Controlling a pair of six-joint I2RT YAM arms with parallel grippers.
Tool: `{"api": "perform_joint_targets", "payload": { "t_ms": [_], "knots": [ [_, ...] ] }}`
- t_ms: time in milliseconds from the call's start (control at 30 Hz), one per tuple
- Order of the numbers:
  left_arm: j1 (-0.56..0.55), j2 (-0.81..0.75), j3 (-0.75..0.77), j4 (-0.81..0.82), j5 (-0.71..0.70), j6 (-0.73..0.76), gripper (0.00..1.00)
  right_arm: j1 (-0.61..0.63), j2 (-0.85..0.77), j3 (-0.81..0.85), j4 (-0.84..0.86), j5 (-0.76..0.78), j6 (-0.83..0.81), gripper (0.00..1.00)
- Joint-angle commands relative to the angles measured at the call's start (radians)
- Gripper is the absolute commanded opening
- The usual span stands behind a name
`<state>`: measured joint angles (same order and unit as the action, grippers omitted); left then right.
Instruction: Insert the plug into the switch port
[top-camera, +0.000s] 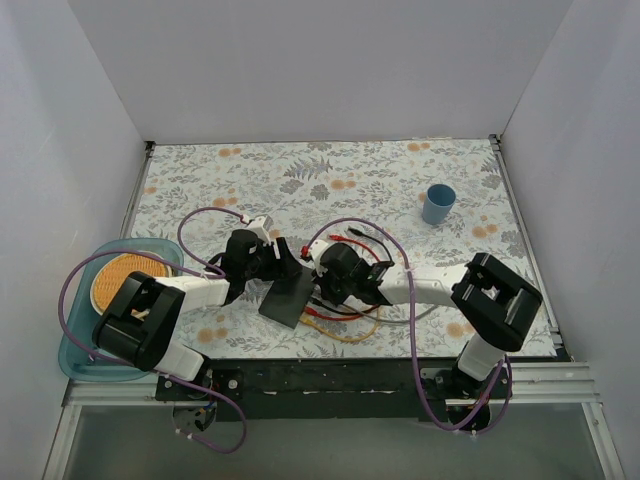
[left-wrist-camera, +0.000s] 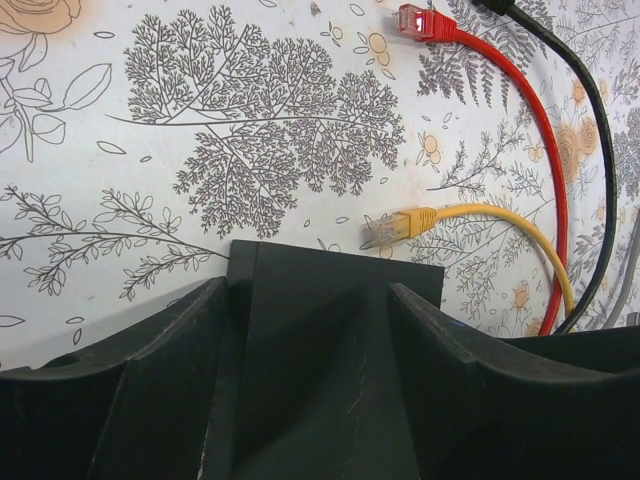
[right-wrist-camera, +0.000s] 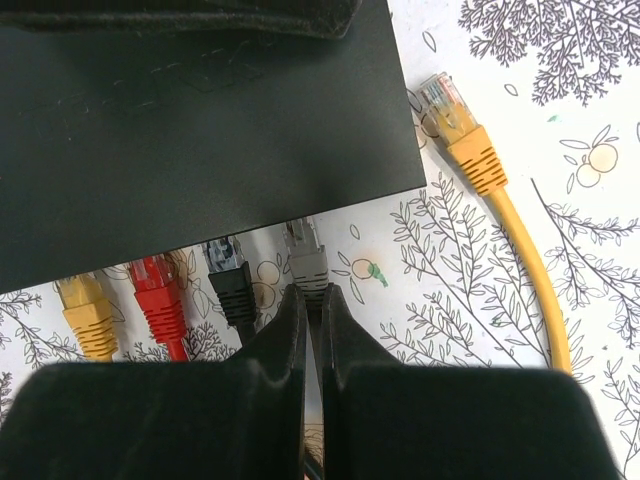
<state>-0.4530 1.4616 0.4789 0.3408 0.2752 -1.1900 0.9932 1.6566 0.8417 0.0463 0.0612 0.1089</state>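
The black switch box (top-camera: 288, 297) lies tilted mid-table between both arms. My left gripper (left-wrist-camera: 308, 284) is shut on the box (left-wrist-camera: 330, 340), a finger against each side. My right gripper (right-wrist-camera: 312, 292) is shut on the grey plug (right-wrist-camera: 307, 260) just behind its boot. The plug's tip reaches the box's near edge (right-wrist-camera: 200, 130). The switch port itself is hidden under that edge. In the top view the right gripper (top-camera: 326, 272) sits to the right of the left gripper (top-camera: 268, 262).
Black (right-wrist-camera: 230, 272), red (right-wrist-camera: 155, 290) and yellow (right-wrist-camera: 87, 305) plugs line the same box edge. A loose yellow plug (right-wrist-camera: 455, 120) lies to the right, and a red one (left-wrist-camera: 420, 20) further off. A blue cup (top-camera: 437, 204) stands back right. A teal tray (top-camera: 75, 345) holds an orange plate (top-camera: 128, 278) at the left.
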Motion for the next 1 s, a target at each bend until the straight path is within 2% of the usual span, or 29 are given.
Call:
{"api": "perform_joint_targets", "payload": {
  "t_ms": [0, 567, 967],
  "knots": [
    [-0.061, -0.03, -0.02, -0.046, 0.323, -0.095, 0.59, -0.004, 0.022, 0.128, 0.363, 0.045, 0.0, 0.01],
    [-0.073, -0.018, -0.051, -0.029, 0.363, -0.129, 0.56, -0.004, 0.071, 0.198, 0.449, -0.008, -0.018, 0.01],
    [-0.157, 0.019, -0.042, -0.01, 0.361, -0.158, 0.53, -0.004, 0.107, 0.27, 0.455, -0.017, -0.031, 0.01]
  ]
}}
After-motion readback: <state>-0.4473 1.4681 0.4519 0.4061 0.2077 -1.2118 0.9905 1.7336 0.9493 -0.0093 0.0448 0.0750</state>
